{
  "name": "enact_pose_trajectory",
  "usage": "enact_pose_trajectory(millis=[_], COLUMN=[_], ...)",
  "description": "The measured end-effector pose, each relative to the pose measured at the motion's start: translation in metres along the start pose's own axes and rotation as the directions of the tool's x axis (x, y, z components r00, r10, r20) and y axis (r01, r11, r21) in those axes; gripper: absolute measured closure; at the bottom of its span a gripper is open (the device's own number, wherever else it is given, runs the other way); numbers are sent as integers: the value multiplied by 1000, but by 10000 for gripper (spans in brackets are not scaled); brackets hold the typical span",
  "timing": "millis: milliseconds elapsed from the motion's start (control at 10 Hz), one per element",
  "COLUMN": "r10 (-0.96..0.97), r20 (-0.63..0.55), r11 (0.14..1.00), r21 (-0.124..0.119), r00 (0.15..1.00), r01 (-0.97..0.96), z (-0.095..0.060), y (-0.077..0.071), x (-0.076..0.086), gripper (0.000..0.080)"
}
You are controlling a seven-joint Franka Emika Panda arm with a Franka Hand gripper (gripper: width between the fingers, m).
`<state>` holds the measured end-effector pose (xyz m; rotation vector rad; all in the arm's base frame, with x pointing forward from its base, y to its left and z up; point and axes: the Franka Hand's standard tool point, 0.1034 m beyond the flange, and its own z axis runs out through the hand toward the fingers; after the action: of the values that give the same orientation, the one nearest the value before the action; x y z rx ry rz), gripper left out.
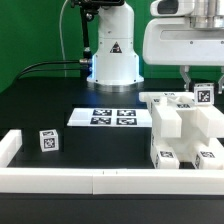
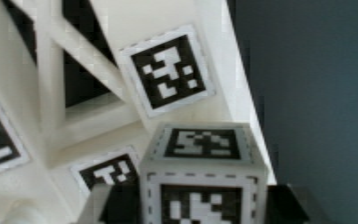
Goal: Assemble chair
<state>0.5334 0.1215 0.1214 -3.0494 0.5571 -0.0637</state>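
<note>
In the exterior view the arm's white wrist housing fills the upper right of the frame, and the claw reaches down from it over a small tagged white cube standing on top of the chair parts. Dark fingers show on either side of the cube, but whether they press on it or stand just off it I cannot tell.

The chair, a blocky cluster of white panels and legs with black-and-white tags, sits on the black desk at the right of the frame, against the white border rail along the lower edge. The marker board lies flat at centre. A loose tagged cube stands at lower left.

The wrist view shows a tagged block close up, before slanted white panels.
</note>
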Motion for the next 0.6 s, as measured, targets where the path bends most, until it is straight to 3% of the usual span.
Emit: enact_pose_trajectory(millis=[100, 300, 600], r10=[41, 303, 719], r20=[0, 0, -1], r11=[999, 953, 695], r21=[0, 2, 8], r00=[999, 953, 695], r01=[-41, -303, -719], z=[0, -1, 0], y=[0, -1, -7], x=[0, 0, 4], gripper=[518, 518, 518])
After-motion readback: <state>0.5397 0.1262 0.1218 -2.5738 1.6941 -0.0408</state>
